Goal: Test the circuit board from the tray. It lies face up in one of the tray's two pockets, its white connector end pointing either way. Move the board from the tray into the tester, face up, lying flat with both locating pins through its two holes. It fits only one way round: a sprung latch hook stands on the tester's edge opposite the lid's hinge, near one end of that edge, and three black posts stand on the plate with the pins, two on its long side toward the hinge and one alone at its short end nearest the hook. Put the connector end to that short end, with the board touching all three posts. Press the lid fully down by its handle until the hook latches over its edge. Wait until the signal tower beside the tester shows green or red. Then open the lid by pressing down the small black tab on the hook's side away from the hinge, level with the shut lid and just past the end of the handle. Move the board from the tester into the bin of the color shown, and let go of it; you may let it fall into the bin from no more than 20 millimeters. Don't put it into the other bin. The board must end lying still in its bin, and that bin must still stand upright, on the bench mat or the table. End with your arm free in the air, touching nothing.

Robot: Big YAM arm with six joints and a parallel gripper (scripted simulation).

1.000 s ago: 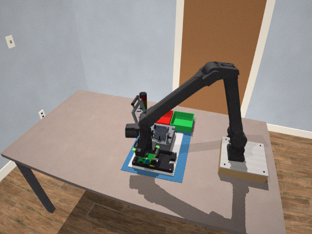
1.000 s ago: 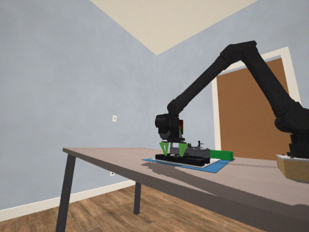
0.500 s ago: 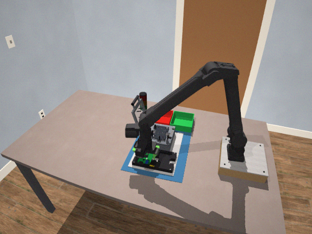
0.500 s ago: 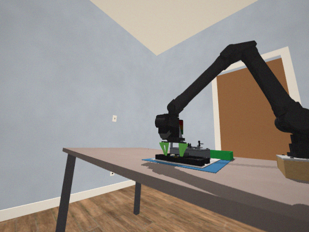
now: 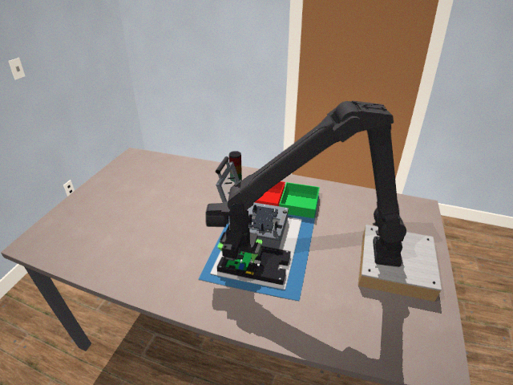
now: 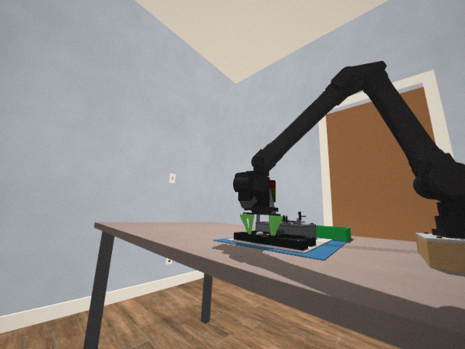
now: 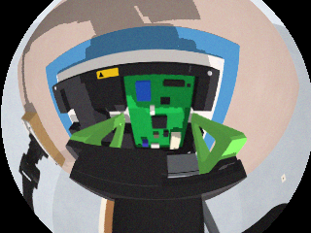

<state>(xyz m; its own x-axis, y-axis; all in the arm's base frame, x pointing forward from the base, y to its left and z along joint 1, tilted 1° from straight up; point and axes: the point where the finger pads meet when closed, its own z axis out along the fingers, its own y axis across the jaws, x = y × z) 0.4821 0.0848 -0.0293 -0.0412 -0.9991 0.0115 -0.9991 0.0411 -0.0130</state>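
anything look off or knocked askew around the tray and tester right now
Nothing stands out. The circuit board lies in the tray, the open gripper straddling it. The tester's lid stands raised, and both bins sit upright.

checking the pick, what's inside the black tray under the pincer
The green circuit board lies face up in one pocket of the tray, between the open pincer fingers. Its near end is hidden by the pincer body; the other pocket looks empty.
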